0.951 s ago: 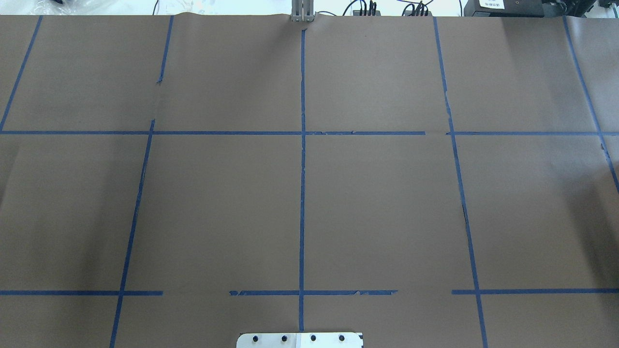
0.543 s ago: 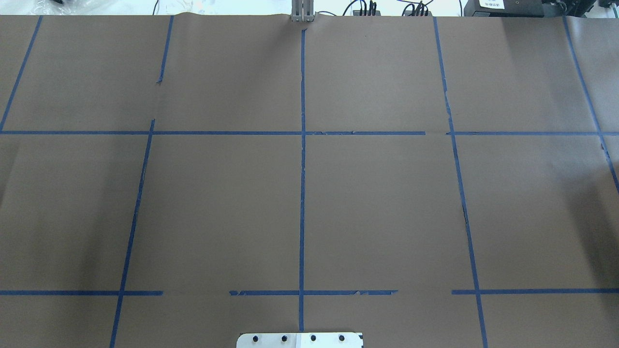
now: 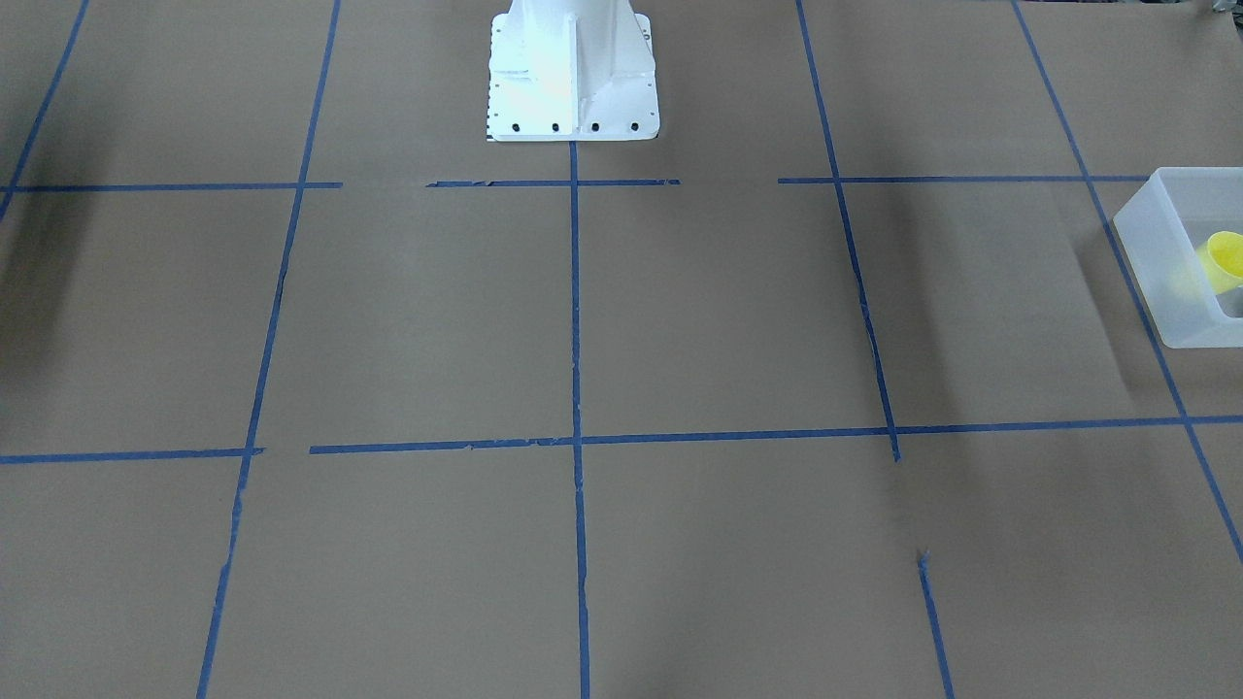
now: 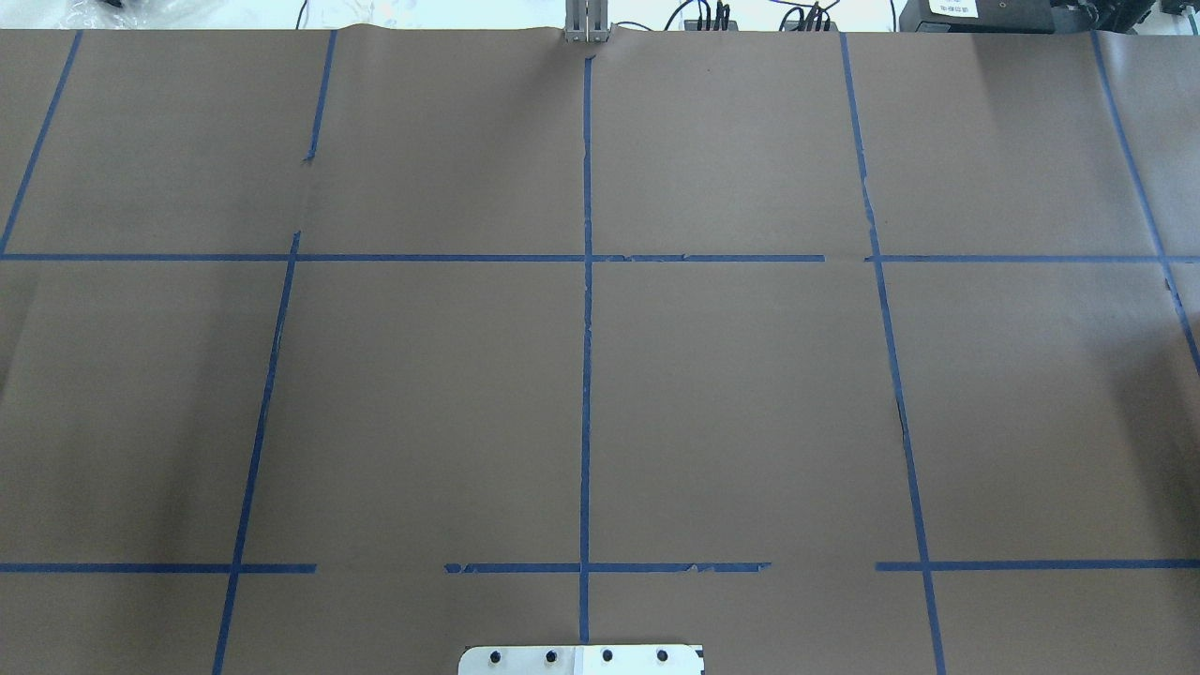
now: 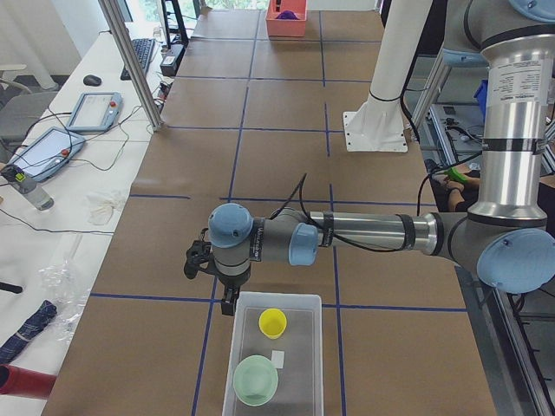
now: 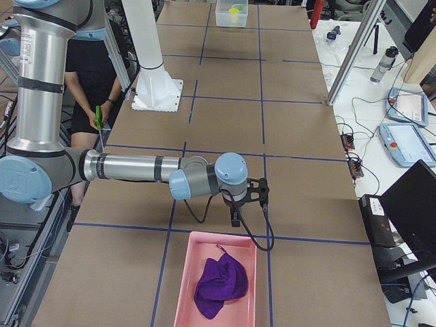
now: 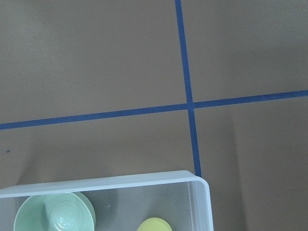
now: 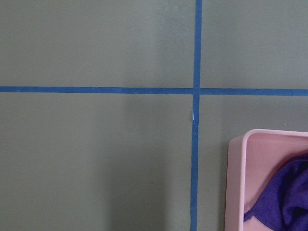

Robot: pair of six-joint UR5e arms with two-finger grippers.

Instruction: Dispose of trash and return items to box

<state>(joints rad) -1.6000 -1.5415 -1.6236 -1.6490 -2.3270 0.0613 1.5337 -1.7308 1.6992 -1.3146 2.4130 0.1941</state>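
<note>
The box (image 5: 314, 347), a frosted white bin, sat at the robot's left end of the desk (image 4: 750, 375), long side running along the desk's length. Inside it the yellow cup (image 5: 272, 322) stood near the short wall on the desk-middle side. The mint bowl (image 5: 256, 380) sat farther toward the desk's end. The two were apart, with a small white square (image 5: 278, 358) lying on the floor between them.

The left gripper (image 5: 227, 302) pointed down just outside that short wall, near one rounded corner, over a blue tape line (image 7: 188, 106). It showed only from the side and I could not tell how its fingers were set. In the left wrist view the box's rim cut across the bottom edge. A tape crossing lay just beyond the corner, and brown paper filled the rest.

At the opposite end a pink tray (image 6: 184, 272) held a crumpled purple cloth (image 6: 219, 286). The right gripper (image 6: 235, 219) hung just off the tray's short rim above a tape line. Its fingers were too small to judge, so I could not tell their state either.

Between the two ends the overhead and front views showed only brown paper marked into a grid by blue tape, torn in places. The white robot pedestal (image 3: 571, 68) was bolted at the rear edge. Along the far side stood aluminium posts (image 5: 134, 61) and a white side table with tablets and cables (image 5: 52, 139). A person in black (image 6: 88, 68) stood behind the robot
</note>
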